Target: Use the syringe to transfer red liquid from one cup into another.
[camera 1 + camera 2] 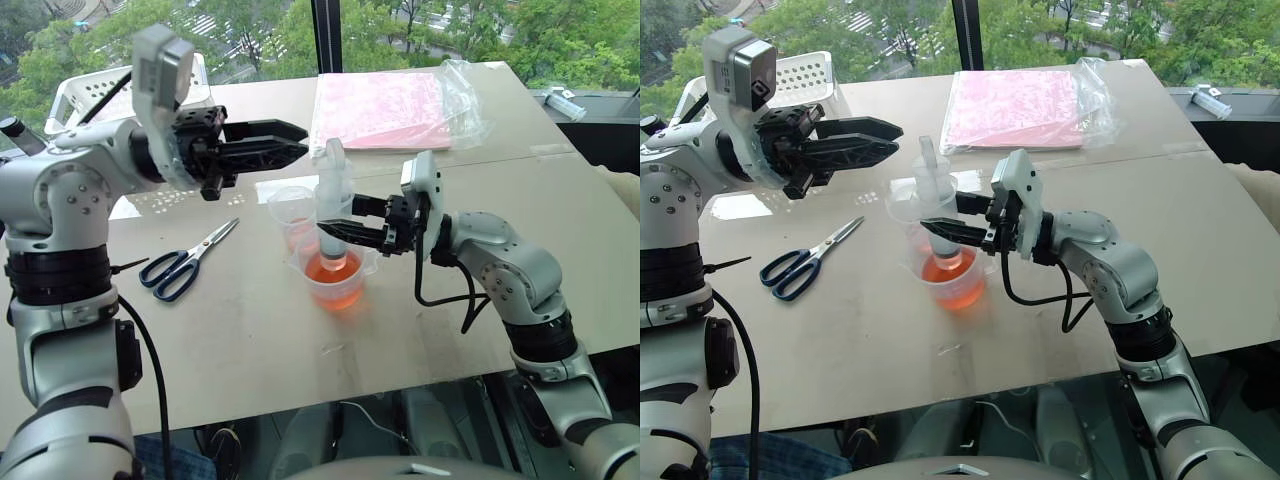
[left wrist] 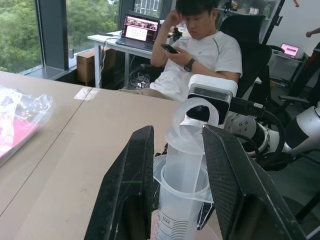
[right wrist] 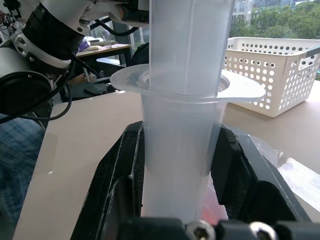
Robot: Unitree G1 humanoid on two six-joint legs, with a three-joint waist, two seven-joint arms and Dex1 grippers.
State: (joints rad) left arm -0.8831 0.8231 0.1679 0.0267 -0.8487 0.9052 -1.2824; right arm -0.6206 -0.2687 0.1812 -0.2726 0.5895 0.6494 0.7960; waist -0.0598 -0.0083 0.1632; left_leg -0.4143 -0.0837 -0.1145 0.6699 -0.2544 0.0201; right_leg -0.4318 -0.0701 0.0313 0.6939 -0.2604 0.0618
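Spouted cup [image 1: 337, 282] sits centre frame on the counter [image 1: 250, 340], red liquid [image 1: 335, 275] in it. The syringe [image 1: 333, 215] stands upright in that cup, long axis vertical, nozzle end down in the liquid. The right gripper [image 1: 335, 232], coming in level from frame right, is clamped on the barrel high up, just under the finger flange.

Key relation: the plunger top sticks up above the right gripper's hold. Left gripper [image 1: 285, 142] is upper left of centre, pointing level toward frame right, jaws narrowly parted and empty. In its wrist view the plunger ring [image 2: 195, 112] shows between its fingers, no visible contact. Left arm is my pick for drawing the plunger straight up.

Narrow cup [image 1: 290, 212] stands just behind-left of the spouted cup, touching or nearly.

Readable writing: "ml" beside graduation marks on the barrel.
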